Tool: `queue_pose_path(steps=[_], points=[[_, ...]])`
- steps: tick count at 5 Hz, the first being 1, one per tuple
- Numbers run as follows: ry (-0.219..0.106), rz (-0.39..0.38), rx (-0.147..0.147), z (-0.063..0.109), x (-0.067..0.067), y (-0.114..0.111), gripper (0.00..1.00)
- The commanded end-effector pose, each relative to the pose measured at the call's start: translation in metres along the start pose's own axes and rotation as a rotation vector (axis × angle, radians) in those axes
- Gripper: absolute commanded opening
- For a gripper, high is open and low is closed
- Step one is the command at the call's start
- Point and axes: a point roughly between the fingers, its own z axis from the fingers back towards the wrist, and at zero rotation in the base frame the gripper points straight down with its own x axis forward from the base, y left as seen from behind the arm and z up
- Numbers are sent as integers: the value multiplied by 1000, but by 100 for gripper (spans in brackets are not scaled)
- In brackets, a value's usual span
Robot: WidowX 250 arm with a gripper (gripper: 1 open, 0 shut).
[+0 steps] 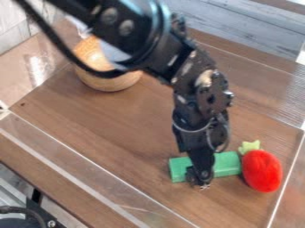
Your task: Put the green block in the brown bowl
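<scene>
Green block lay crosswise beneath my open jaws

The wooden tabletop (102, 134) was the largest thing before me, brown and smooth, with fine grain and a pale line along its near side. My own arm (149, 49) came next, dark and rounded at the joints, slanting in from the upper left and bending downward to my gripper (202, 178).

The brown bowl (107, 81) stood well apart from me, toward the upper left, partly behind my arm. It was round, of light-brown wood, with a curved outer wall.

The red strawberry-like toy (262, 170) was plump and tapered, its surface a plain red, with pale green leaves at its top. It lay just beside the block's right end.

The green block (226, 166) was a flat, straight-edged bar, plain bright green and even in surface. Its long axis ran left to right across the view, the right end slightly higher in the picture, pointing toward the toy. It lay on the tabletop, my gripper covering its middle. My jaws stood wide; whether they touched the block I could not fairly tell, for my dark fingers (201, 174) hid that part.
</scene>
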Motion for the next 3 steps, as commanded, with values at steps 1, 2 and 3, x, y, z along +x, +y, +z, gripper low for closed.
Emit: queue_pose_path(steps=[1, 2, 3], points=[[-55, 2, 23, 11, 2, 13, 100], [-55, 41, 30, 22, 0, 17, 100], [-37, 147, 49, 26, 4, 13, 100]])
